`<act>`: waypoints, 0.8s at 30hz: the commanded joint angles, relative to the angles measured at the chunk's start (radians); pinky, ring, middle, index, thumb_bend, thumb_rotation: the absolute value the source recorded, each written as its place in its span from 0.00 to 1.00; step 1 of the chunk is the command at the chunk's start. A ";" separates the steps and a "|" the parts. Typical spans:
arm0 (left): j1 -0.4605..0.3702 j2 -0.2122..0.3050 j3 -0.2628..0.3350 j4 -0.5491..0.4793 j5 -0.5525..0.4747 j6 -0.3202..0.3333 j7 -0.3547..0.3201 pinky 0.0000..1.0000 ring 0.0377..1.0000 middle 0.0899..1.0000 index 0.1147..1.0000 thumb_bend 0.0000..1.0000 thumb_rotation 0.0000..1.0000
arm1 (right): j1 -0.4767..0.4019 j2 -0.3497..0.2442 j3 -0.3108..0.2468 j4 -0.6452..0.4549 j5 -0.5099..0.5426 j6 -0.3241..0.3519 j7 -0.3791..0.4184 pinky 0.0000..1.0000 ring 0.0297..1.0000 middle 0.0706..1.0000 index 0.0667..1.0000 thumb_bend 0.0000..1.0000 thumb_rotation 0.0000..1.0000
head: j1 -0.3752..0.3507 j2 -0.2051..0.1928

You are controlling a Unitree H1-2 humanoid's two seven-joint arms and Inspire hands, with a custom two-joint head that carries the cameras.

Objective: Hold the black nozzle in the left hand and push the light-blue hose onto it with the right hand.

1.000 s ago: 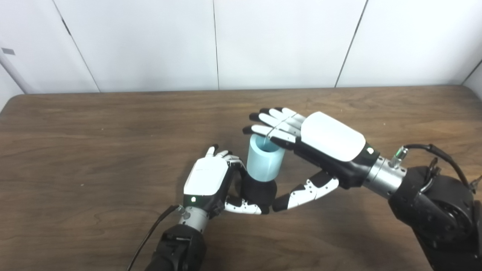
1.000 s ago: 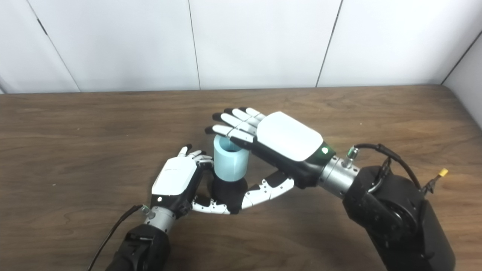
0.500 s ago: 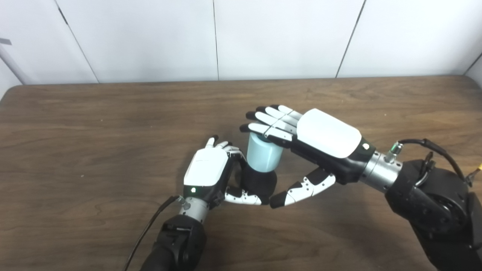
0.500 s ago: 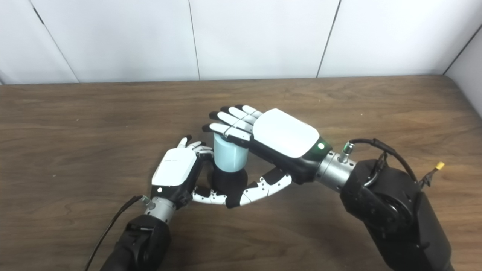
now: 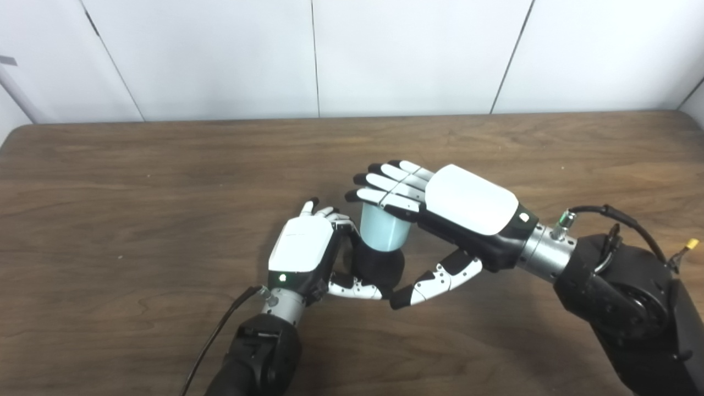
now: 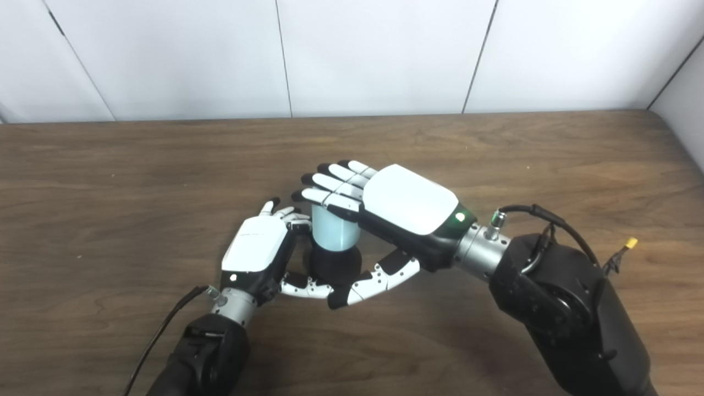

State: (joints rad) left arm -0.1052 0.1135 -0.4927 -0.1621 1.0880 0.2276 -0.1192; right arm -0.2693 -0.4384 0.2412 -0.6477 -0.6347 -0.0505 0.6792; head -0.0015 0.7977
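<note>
Pressing down now, the right robot hand (image 5: pixel 440 206) lies flat across the top of the hose (image 5: pixel 383 234), fingers straight and spread, thumb hanging loose below beside the nozzle (image 5: pixel 378 268). It grips nothing, just a palm-and-fingers push on the rim. A second ago the hose's open mouth was plainly showing under those fingers; now it is covered, and less of the light-blue tube shows above the black base, but by the look of it the hose has not slid further down onto the nozzle. The left robot hand (image 5: pixel 305 256) is still clamped on the nozzle from the left, fingers curled round the far side and thumb reaching under the front, pinning it upright on the counter (image 5: pixel 137 220) near the middle, a little toward the robot. The hose stands straight on it, no obvious tilt. The head camera dipped slightly between the earlier looks, so part of the shift is the view, and the shortening of the blue section comes from the right hand covering its top. Judging from this, the push is underway, but no slide shows yet; whether the hose has bottomed out cannot be seen, since the joint is hidden inside the tube. One risk: a flat palm can skid off the rim if the tube tips.
</note>
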 commanded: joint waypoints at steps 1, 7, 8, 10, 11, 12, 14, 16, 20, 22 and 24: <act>0.012 -0.008 -0.014 -0.004 -0.006 0.005 -0.043 1.00 0.87 0.72 0.41 0.52 0.05 | -0.005 -0.009 0.001 0.000 0.015 -0.010 -0.007 0.97 0.97 0.95 0.91 0.61 0.86 | -0.001 0.002; 0.013 -0.008 -0.015 -0.003 -0.002 0.001 -0.033 1.00 0.87 0.72 0.41 0.52 0.05 | 0.007 -0.020 0.004 -0.001 0.031 0.010 0.009 0.93 0.94 0.92 0.90 0.62 0.86 | 0.001 0.006; 0.013 -0.008 -0.015 -0.004 -0.001 0.001 -0.036 1.00 0.86 0.72 0.41 0.52 0.05 | 0.009 -0.021 0.005 -0.001 0.032 0.012 0.011 0.93 0.94 0.92 0.90 0.62 0.85 | 0.001 0.006; 0.012 -0.007 -0.015 -0.005 -0.001 0.001 -0.040 1.00 0.87 0.72 0.41 0.52 0.05 | 0.012 -0.024 0.006 0.000 0.040 0.017 0.014 0.91 0.93 0.92 0.90 0.62 0.86 | 0.000 0.008; 0.012 -0.006 -0.014 -0.005 -0.002 0.000 -0.040 1.00 0.87 0.72 0.41 0.52 0.05 | 0.013 -0.026 0.006 0.001 0.046 0.021 0.016 0.91 0.93 0.91 0.89 0.62 0.85 | 0.000 0.008; 0.012 -0.007 -0.014 -0.005 -0.003 -0.001 -0.039 1.00 0.87 0.72 0.41 0.52 0.05 | 0.013 -0.026 0.007 0.001 0.051 0.023 0.017 0.91 0.93 0.91 0.89 0.61 0.85 | 0.000 0.008; 0.012 -0.007 -0.013 -0.005 -0.004 -0.001 -0.038 1.00 0.87 0.72 0.41 0.52 0.05 | 0.014 -0.028 0.009 0.002 0.057 0.023 0.016 0.90 0.92 0.91 0.89 0.61 0.85 | 0.000 0.008; 0.012 -0.008 -0.013 -0.004 -0.007 -0.003 -0.037 1.00 0.87 0.72 0.41 0.52 0.05 | 0.015 -0.030 0.012 0.005 0.057 0.016 0.013 0.90 0.92 0.91 0.88 0.61 0.84 | -0.001 0.009; 0.012 -0.009 -0.011 -0.004 -0.007 -0.003 -0.035 1.00 0.86 0.72 0.41 0.52 0.05 | 0.022 -0.030 0.017 0.018 0.052 0.001 0.001 0.92 0.92 0.91 0.89 0.61 0.84 | 0.001 0.010; 0.010 -0.008 -0.011 -0.006 -0.007 -0.001 -0.042 1.00 0.86 0.72 0.41 0.52 0.05 | 0.027 -0.030 0.021 0.023 0.047 -0.001 -0.004 0.94 0.93 0.91 0.90 0.61 0.84 | 0.001 0.010; 0.009 -0.007 -0.011 -0.010 -0.005 0.002 -0.050 1.00 0.87 0.72 0.41 0.52 0.06 | 0.030 -0.032 0.025 0.025 0.045 0.005 -0.004 0.95 0.94 0.92 0.90 0.61 0.83 | 0.002 0.014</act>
State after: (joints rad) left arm -0.1045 0.1135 -0.4932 -0.1665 1.0959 0.2267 -0.1273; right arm -0.2527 -0.4416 0.2533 -0.6367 -0.5816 -0.0452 0.6410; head -0.0015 0.8069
